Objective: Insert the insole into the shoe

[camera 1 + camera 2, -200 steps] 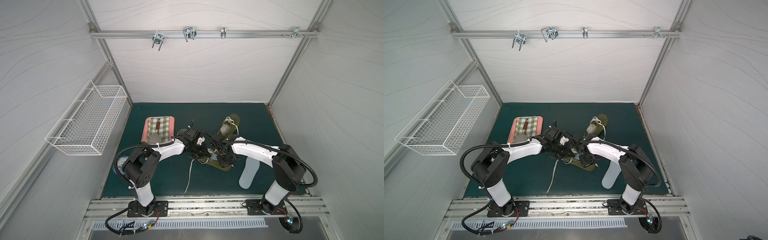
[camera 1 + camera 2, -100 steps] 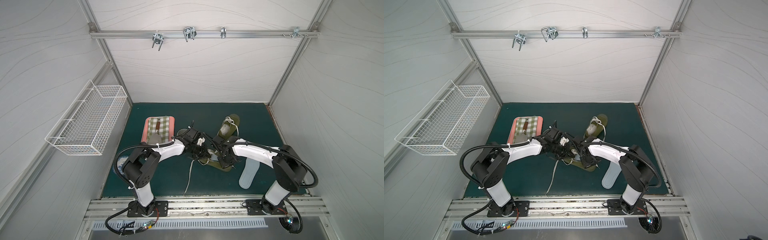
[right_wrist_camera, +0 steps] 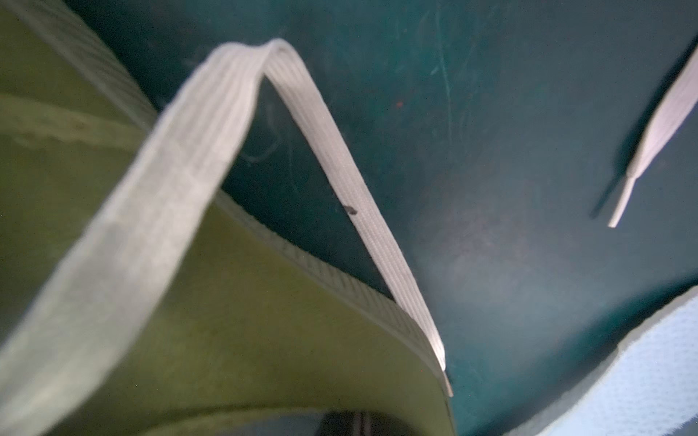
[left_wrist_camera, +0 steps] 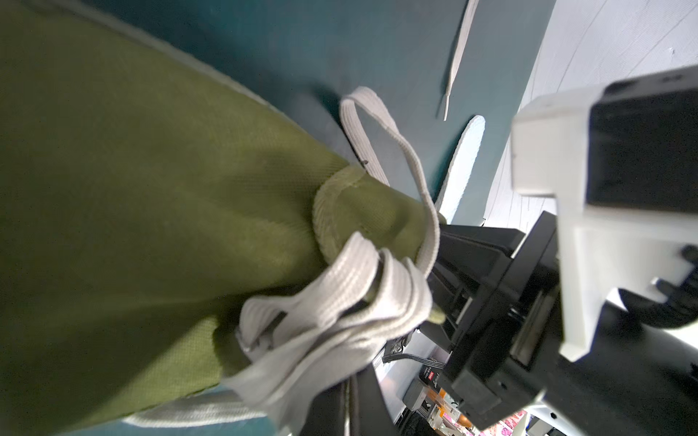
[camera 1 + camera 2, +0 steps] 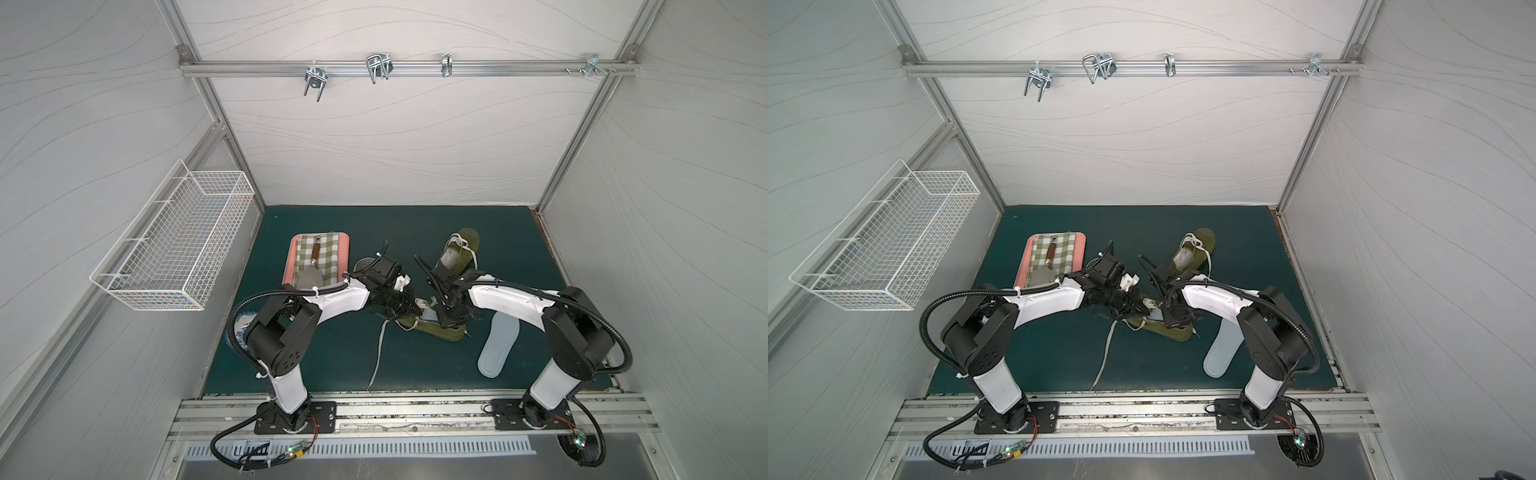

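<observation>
Top views — white-panelled booth (image 5: 374, 145), mat (image 5: 316, 365) (dark green) — left claw (image 5: 417, 309), right claw (image 5: 443, 321) both closed.

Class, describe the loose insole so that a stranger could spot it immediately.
Start at the dark green mat, on the side of the right arm. Beside the nearer olive shoe lies the insole: flat, pale blue, foot-shaped, with no laces or upper.

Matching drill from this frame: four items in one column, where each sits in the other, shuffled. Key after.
1 loose insole
2 checked cloth
3 wire basket
4 far shoe

A on the pink tray
B hung on the side wall
C flat on the green mat, next to the right arm
D farthest back on the mat

Pairs: 1-C, 2-A, 3-B, 4-D
</observation>
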### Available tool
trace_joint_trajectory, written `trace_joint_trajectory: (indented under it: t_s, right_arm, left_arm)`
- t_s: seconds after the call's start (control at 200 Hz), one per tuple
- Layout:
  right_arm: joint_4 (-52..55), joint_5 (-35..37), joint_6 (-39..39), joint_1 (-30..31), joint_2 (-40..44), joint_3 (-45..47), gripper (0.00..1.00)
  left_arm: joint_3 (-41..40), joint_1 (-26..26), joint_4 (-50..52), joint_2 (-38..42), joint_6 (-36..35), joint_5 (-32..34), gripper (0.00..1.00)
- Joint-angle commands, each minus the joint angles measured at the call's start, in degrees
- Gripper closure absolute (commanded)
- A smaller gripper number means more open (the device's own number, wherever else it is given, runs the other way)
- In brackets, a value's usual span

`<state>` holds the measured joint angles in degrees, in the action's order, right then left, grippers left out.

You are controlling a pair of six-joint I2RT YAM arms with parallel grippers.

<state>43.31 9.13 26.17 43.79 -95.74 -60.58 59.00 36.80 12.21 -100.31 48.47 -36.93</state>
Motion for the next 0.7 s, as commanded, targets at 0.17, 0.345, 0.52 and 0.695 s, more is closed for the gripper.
trace_joint_trajectory:
  t_s: [0.17,0.345,0.52,0.695]
  right_arm:
    - [-7.9,-6.0,2.4,-0.1,3.3,2.5,1.0]
    - [-9.6,-8.4,2.2,-0.6,-2.9,2.7,1.0]
    - [-5.5,-6.9,1.6,1.3,2.1,0.5,1.0]
    - [-8.9,-13.1,3.9,1.7,1.3,3.6,1.0]
  left_arm:
    - [1.4,-0.4,1.9,2.3,-0.7,0.1,1.0]
    - [1.7,-0.4,2.0,2.1,-1.1,-0.3,1.0]
    - [1.9,-0.5,1.6,1.8,-0.8,-0.5,1.0]
    - [2.3,-0.5,1.5,1.5,-0.8,-0.7,1.0]
